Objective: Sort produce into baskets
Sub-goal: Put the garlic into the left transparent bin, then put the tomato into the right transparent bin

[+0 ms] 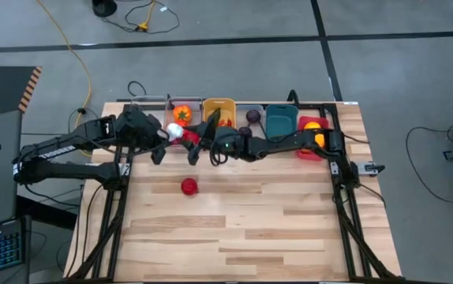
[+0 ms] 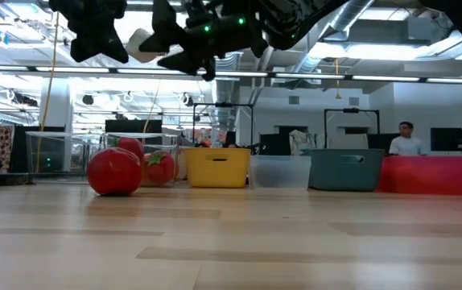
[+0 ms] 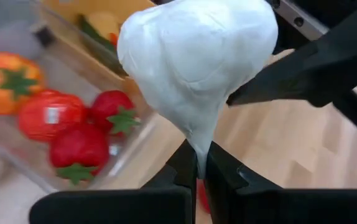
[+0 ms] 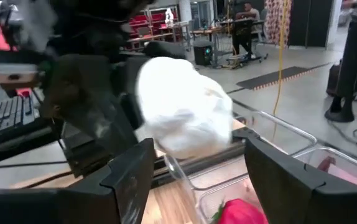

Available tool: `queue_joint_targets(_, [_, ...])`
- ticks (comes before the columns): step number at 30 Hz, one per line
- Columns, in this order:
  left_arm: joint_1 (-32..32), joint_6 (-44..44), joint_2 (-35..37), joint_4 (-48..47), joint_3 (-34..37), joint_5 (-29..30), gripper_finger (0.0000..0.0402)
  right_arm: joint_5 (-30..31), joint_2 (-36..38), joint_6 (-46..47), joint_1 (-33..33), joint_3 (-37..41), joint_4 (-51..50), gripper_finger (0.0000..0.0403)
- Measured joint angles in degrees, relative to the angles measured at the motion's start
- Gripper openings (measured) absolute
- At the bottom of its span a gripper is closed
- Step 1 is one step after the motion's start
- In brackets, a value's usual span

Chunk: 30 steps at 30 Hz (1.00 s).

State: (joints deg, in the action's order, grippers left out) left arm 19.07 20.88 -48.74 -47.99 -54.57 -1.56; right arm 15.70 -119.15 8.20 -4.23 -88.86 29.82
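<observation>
- While both arms meet above the back of the worktop, the left tool is clamped on the thin stem of a white garlic, bulb pointing away from the wrist.
- High view puts that garlic over the front left of the second clear bin from the left, off the worktop surface.
- Right tool has its jaws apart, with the garlic bulb beyond their tips.
- Right arm reaches across from the right side, in front of the bin row, tool right next to the left one.
- Second clear bin from the left holds an orange pepper and several red tomatoes.
- Next along the row: orange-yellow bin, another clear bin with a dark purple ball in it, teal bin, red bin at the right end.
- Yellow-orange citrus sits in the red bin.
- One red tomato lies loose on the worktop, well in front of the bins, apart from both tools.
- Person is visible in the room behind the bins.
</observation>
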Motion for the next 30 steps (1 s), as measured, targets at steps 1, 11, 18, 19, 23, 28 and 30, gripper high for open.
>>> queue_joint_targets(1, [0.0, 0.34, 0.0, -0.01, 0.0, 1.54, 0.0002, -1.19, 0.0, 0.69, -0.66, 0.0, -0.12, 0.0276])
queue_joint_targets(11, [3.67, 2.61, 0.0, -7.97, 0.0, 18.78, 0.0002, -2.75, -0.02, 2.92, -2.67, 0.0, -6.05, 0.0276])
queue_joint_targets(18, [10.41, 3.64, -0.01, -15.93, 0.0, 26.99, 0.0003, -2.73, -0.02, 2.92, -1.9, 0.0, -7.5, 0.0276])
queue_joint_targets(19, [11.14, 3.26, -0.01, -16.1, 0.0, 27.19, 0.0005, -2.73, -0.02, 2.91, -1.64, 0.0, -7.56, 0.0276])
queue_joint_targets(23, [13.17, 0.54, -0.11, -15.6, 0.37, 27.34, 0.0018, -2.73, -0.02, 2.89, -0.34, 0.0, -7.52, 0.0276])
queue_joint_targets(28, [14.58, -0.81, -1.43, -15.54, 0.39, 27.38, 0.0049, -2.73, -0.02, 2.58, 1.37, 0.0, -7.52, 0.0276])
queue_joint_targets(30, [15.09, -0.7, -2.36, -15.52, 0.39, 27.38, 0.0066, -2.71, -0.02, 1.13, 2.11, 0.0, -7.52, 0.0276])
